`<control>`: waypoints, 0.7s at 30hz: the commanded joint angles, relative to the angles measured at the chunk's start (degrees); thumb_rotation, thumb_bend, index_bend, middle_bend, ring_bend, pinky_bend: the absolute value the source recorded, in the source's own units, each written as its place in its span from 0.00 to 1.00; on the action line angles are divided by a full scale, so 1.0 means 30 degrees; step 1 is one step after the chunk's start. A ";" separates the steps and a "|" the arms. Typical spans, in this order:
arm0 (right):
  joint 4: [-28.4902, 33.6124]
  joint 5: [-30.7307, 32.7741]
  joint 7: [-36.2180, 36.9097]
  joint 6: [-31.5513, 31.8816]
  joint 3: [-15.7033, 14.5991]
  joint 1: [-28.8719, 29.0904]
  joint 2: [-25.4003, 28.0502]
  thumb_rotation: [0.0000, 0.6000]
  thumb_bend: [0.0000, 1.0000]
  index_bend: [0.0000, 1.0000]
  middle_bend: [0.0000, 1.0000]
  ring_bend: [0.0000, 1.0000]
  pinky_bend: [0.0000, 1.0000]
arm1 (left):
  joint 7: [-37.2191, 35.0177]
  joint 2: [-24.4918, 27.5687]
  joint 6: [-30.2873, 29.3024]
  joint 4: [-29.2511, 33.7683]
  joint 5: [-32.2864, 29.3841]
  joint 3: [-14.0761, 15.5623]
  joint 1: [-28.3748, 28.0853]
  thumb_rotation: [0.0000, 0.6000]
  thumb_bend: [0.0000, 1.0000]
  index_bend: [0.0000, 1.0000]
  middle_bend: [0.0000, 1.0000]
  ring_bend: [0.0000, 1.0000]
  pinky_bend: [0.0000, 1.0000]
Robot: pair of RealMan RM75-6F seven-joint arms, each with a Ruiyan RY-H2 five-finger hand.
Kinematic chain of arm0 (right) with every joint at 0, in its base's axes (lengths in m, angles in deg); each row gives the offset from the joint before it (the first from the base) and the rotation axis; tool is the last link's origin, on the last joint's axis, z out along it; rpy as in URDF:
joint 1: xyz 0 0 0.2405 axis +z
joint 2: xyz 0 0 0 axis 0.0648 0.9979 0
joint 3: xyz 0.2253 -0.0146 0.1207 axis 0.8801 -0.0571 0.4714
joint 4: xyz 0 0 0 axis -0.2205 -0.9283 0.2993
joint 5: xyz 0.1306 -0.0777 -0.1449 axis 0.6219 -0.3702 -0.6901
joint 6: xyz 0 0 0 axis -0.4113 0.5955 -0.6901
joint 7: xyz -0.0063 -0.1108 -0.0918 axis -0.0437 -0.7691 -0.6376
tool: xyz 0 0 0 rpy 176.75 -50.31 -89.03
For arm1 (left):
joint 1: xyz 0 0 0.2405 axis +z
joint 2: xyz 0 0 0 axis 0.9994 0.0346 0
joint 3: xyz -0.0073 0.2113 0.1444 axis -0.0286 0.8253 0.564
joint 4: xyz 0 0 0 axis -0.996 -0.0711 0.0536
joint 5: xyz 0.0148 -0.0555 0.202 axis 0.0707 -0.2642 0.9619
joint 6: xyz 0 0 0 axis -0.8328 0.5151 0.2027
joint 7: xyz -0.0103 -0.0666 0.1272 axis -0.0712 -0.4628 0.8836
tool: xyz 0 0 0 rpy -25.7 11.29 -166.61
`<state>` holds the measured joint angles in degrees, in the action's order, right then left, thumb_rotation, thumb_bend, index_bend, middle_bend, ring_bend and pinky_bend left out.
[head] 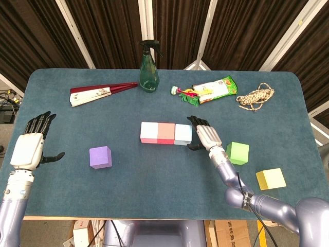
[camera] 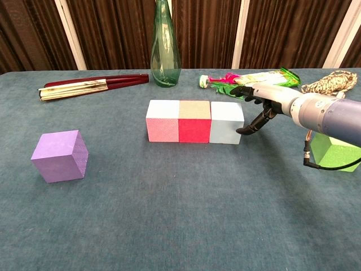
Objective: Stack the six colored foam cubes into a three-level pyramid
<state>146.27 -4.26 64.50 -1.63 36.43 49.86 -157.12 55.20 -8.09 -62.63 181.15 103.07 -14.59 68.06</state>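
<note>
Three cubes stand in a touching row at mid-table: a pink cube (head: 148, 132) (camera: 163, 121), a red cube (head: 165, 134) (camera: 194, 121) and a light blue cube (head: 182, 134) (camera: 226, 122). My right hand (head: 205, 135) (camera: 260, 104) is just right of the light blue cube, fingers spread, holding nothing. A purple cube (head: 100, 157) (camera: 60, 156) sits alone at the front left. A green cube (head: 237, 153) (camera: 334, 151) and a yellow cube (head: 271, 178) lie at the right. My left hand (head: 31, 145) hovers open at the table's left edge.
Along the back lie a folded fan (head: 100, 93) (camera: 90, 87), a green spray bottle (head: 148, 68) (camera: 165, 51), a snack packet (head: 212, 89) (camera: 256, 79) and a coil of rope (head: 255, 96) (camera: 333, 82).
</note>
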 commanded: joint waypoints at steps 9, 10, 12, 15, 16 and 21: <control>0.2306 0.0780 -0.1884 0.2077 -0.0201 -0.0796 0.1255 1.00 0.31 0.00 0.00 0.00 0.00 | -0.0090 0.0034 0.0058 0.0038 0.0001 -0.0002 0.0000 1.00 0.06 0.00 0.00 0.00 0.04; 0.2628 0.0856 -0.2145 0.2390 -0.0267 -0.0938 0.1428 1.00 0.31 0.00 0.00 0.00 0.00 | -0.0116 0.0047 0.0050 0.0059 0.0021 -0.0003 0.0008 1.00 0.06 0.00 0.00 0.00 0.04; 0.3117 0.1019 -0.2613 0.2904 -0.0380 -0.1164 0.1697 1.00 0.31 0.00 0.00 0.00 0.00 | -0.0150 0.0072 0.0032 0.0104 0.0066 -0.0003 0.0020 1.00 0.06 0.00 0.00 0.00 0.04; 0.3979 0.1284 -0.3264 0.3519 -0.0584 -0.1499 0.2124 1.00 0.31 0.00 0.00 0.00 0.00 | -0.0198 0.0121 -0.0012 0.0206 0.0141 -0.0011 0.0042 1.00 0.06 0.00 0.00 0.00 0.04; 0.4329 0.1397 -0.3526 0.3650 -0.0684 -0.1593 0.2299 1.00 0.31 0.00 0.00 0.00 0.00 | -0.0208 0.0136 -0.0030 0.0236 0.0166 -0.0013 0.0049 1.00 0.06 0.00 0.00 0.00 0.04; 0.5704 0.1629 -0.4807 0.4110 -0.1251 -0.1830 0.2935 1.00 0.31 0.01 0.00 0.00 0.00 | -0.0257 0.0158 -0.0029 0.0335 0.0210 -0.0003 0.0064 1.00 0.06 0.00 0.00 0.00 0.04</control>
<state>162.35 0.30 51.14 10.09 33.38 44.74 -149.02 54.43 -7.61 -62.71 182.15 103.70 -14.60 68.26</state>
